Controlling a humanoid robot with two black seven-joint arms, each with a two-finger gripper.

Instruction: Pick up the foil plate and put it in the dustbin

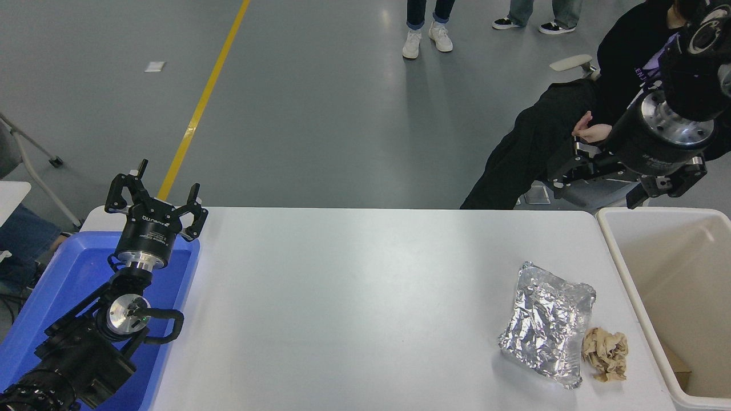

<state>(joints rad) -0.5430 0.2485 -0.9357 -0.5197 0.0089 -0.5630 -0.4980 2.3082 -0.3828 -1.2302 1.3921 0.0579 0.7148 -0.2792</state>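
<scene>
The foil plate is a crinkled silver tray lying flat on the white table near its right front. The cream dustbin stands at the table's right edge, close beside the plate. My right gripper hangs raised beyond the table's far right corner, above and behind the dustbin's rim, with its fingers spread open and empty. It is well apart from the plate. My left gripper is parked open over the blue tray at the lower left.
A crumpled tan paper ball lies touching the plate's right side, between it and the dustbin. A blue tray sits at the table's left edge. A seated person in black is just behind my right gripper; other people's legs stand farther back.
</scene>
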